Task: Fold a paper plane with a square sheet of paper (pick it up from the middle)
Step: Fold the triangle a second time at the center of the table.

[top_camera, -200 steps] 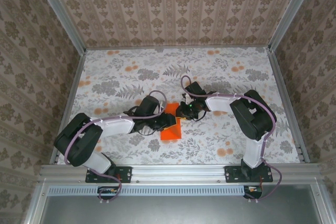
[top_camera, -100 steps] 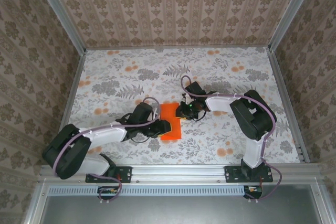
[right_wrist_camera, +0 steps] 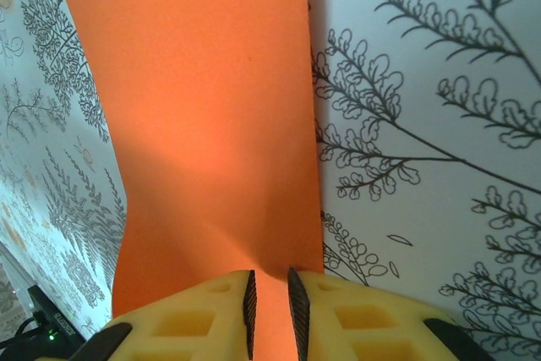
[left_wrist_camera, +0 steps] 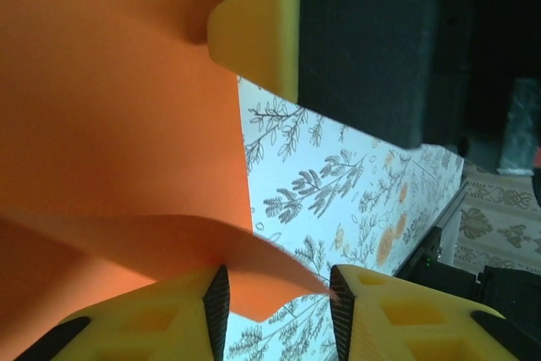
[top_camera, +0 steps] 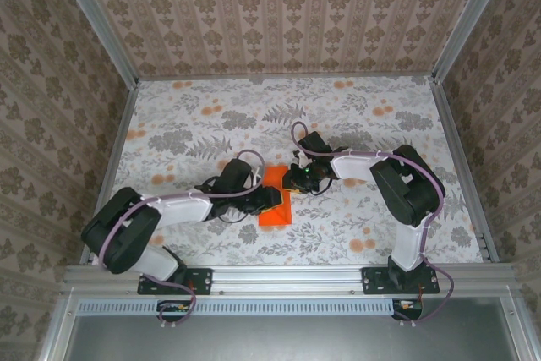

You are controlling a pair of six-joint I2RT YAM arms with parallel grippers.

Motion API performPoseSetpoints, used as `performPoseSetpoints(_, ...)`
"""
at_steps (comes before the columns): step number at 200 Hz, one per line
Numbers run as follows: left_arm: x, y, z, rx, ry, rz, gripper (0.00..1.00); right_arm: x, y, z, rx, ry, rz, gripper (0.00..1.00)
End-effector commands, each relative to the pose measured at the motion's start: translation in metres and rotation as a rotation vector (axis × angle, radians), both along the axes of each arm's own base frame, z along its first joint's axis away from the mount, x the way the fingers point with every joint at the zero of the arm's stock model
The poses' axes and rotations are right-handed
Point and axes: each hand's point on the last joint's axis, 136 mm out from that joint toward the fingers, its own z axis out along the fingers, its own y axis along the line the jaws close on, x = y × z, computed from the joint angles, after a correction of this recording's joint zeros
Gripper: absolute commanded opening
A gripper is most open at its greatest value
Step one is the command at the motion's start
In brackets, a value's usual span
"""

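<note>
Inspection finds the square sheet of paper (top_camera: 275, 211), bright orange and folded to a narrow oblong, lying on the floral table (top_camera: 355, 116) near its middle, between the two arms. The left gripper (top_camera: 267, 199) sits at the sheet's left edge. In the left wrist view, the left gripper (left_wrist_camera: 277, 293) has its yellow fingers (left_wrist_camera: 161, 319) standing clearly apart, and a lifted, curling corner of the sheet (left_wrist_camera: 110, 107) reaches into the gap. That corner is not clamped. The right gripper (top_camera: 297, 179) meets the sheet at its far right edge, and one of its yellow fingers (left_wrist_camera: 262, 31) overlaps the orange surface in the left wrist view. In the right wrist view, the right gripper (right_wrist_camera: 270, 289) has its fingers drawn nearly together, with only a thin slit between them, and orange paper (right_wrist_camera: 203, 124) shows within that slit. Whether the sheet is pinched there or merely pressed against the table (right_wrist_camera: 423, 124) cannot be determined. The sheet lies mostly flat, with a slight buckle close to those fingers.
</note>
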Motion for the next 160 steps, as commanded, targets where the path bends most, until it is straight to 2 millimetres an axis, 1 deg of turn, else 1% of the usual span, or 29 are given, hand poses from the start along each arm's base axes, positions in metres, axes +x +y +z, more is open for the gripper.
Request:
performPoseSetpoints(1,0.011,-0.012,0.01,-0.039,-0.035,-0.005,0.43,-0.014,-0.017,-0.018,-0.074,0.066,-0.016,0.25)
performPoseSetpoints(29,0.013,-0.011,0.006,-0.026,-0.037,-0.001,0.52,-0.01,-0.011,0.002,-0.017,0.028,-0.001,0.31)
performPoseSetpoints(44,0.012,-0.008,0.003,-0.011,-0.033,0.005,0.53,-0.008,-0.011,0.015,0.017,0.005,0.0,0.34)
performPoseSetpoints(68,0.012,-0.003,-0.004,0.012,-0.027,0.02,0.47,-0.01,-0.014,0.035,0.066,-0.045,-0.001,0.37)
performPoseSetpoints(87,0.011,0.001,-0.008,0.034,-0.023,0.026,0.4,-0.019,-0.017,0.043,0.099,-0.063,0.021,0.41)
performPoseSetpoints(102,0.01,0.003,-0.01,0.041,-0.022,0.027,0.33,-0.028,-0.016,0.045,0.129,-0.062,0.037,0.43)
performPoseSetpoints(124,0.01,0.005,-0.013,0.048,-0.022,0.029,0.28,-0.036,-0.011,0.047,0.186,-0.06,0.062,0.43)
performPoseSetpoints(160,0.009,0.007,-0.016,0.061,-0.018,0.03,0.24,-0.042,-0.001,0.044,0.211,-0.047,0.101,0.43)
